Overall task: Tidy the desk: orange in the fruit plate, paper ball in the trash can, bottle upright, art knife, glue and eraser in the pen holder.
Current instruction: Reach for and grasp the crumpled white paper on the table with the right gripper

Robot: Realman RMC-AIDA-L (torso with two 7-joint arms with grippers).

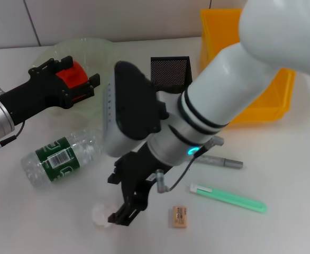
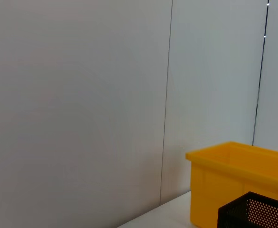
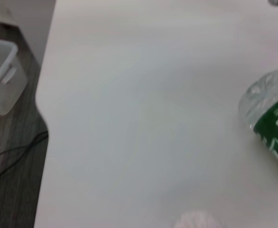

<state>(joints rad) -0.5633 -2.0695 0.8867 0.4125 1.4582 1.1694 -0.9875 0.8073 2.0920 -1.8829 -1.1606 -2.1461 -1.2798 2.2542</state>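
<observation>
1. Hanging low over the near edge of the white worktop [image 1: 292, 174], the right gripper [image 1: 124, 211] points its black fingers down beside a small crumpled white paper ball [image 1: 100, 216]; the fingers look parted and hold nothing, one tip just at the ball.
2. Small tan rectangular eraser [image 1: 179, 217] lies flat just right of that gripper, apart from it.
3. Translucent green glue stick [image 1: 228, 197] lies on its side, right of the eraser, slanting toward the near edge to the right.
4. Slim grey art knife [image 1: 221, 161] lies flat beyond the glue, partly under the right arm.
5. Clear plastic bottle with a green label [image 1: 60, 157] lies on its side, left of the right arm; right wrist view catches its end [image 3: 270, 118].
6. Left gripper [image 1: 75, 79] sits higher and farther back at left, closed on a reddish-orange round fruit, the orange [image 1: 73, 75], above a pale clear round fruit plate [image 1: 86, 46].
7. Black mesh square pen holder [image 1: 170, 71] stands upright behind the right arm.
8. Yellow plastic bin [image 1: 274, 100], the trash can, stands at far right, just beside the holder.
</observation>
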